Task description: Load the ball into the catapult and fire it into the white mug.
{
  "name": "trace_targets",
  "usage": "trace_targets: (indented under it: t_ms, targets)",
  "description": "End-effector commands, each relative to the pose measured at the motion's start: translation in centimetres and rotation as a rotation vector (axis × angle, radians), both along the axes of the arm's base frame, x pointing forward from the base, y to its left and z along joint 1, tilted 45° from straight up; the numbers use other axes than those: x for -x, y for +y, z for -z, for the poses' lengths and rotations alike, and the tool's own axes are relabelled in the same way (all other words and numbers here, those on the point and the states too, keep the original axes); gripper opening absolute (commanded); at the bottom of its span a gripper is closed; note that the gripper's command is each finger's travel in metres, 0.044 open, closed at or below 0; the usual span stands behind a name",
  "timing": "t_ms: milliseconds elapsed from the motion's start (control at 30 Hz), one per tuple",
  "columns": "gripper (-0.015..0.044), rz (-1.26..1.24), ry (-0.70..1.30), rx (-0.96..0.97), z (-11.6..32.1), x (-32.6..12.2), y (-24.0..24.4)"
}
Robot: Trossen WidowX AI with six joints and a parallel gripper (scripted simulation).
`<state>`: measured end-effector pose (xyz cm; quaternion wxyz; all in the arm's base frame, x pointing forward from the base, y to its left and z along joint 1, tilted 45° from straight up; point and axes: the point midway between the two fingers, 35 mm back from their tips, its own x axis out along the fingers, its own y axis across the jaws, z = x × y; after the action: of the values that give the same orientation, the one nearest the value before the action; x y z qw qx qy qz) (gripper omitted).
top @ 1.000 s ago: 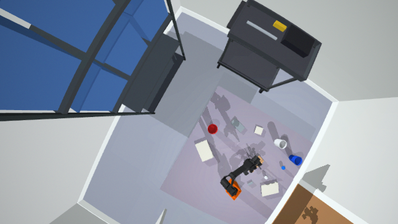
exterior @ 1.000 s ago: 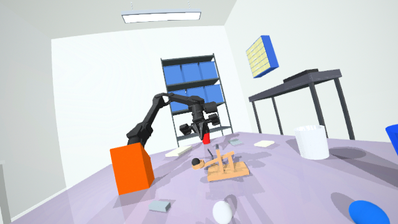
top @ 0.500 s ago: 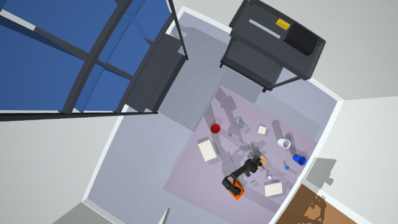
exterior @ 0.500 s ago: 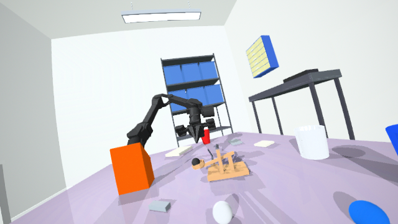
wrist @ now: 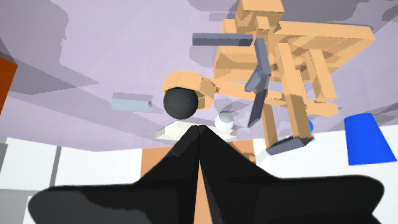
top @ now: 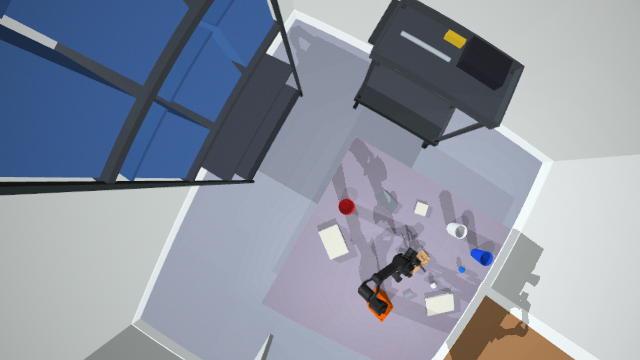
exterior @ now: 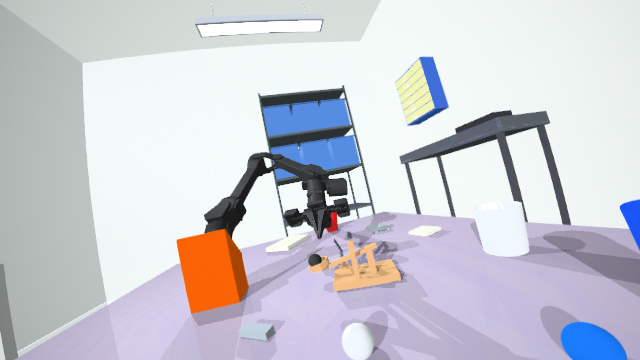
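Catapult Loaded, Not Yet Fired

Top view. Reference item: the wooden catapult [top: 422, 258] [exterior: 367, 276] [wrist: 345, 42]. The gripper [top: 419, 265] [exterior: 320, 236] [wrist: 198, 132] is beside it, on the side of the orange base block [top: 384, 314] [exterior: 212, 272] [wrist: 6, 82]. The white mug [top: 456, 230] [exterior: 501, 229] stands apart from the catapult, nearer to it than the red cup [top: 346, 206] [exterior: 332, 221].

Exterior view. Loading is complete: the black ball [exterior: 314, 260] [wrist: 181, 103] sits in the cup at the end of the catapult's throwing arm. The white mug is upright beyond the opposite end of the catapult and contains no visible ball. Firing remains; final aim cannot be confirmed. The fingertips are above the catapult's cup end, clear of the ball.

Wrist view. The gripper is closed, fingertips together, with nothing between them. The ball lies in the catapult's cup, ahead of the fingertips and slightly to the image left. Caution: contact with the cup could dislodge the ball.
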<state>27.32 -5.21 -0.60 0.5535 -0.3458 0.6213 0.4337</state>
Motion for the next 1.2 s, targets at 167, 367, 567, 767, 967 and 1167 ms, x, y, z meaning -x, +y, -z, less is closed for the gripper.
trace_targets:
  t_ms: [167,367,567,767,967,1167]
  targets:
    - [0.0,0.003,0.001,-0.005,1.1,-0.3,1.1]
    - [0.0,0.003,0.001,-0.005,1.9,-0.5,1.8]
    - [0.0,0.003,0.002,-0.006,2.6,-0.6,2.4]
    - [0.0,0.003,0.002,-0.006,3.3,-0.7,3.1]
    - [0.0,0.003,0.002,-0.007,4.0,-0.8,3.8]
    - [0.0,0.003,0.003,-0.007,4.7,-0.8,4.5]
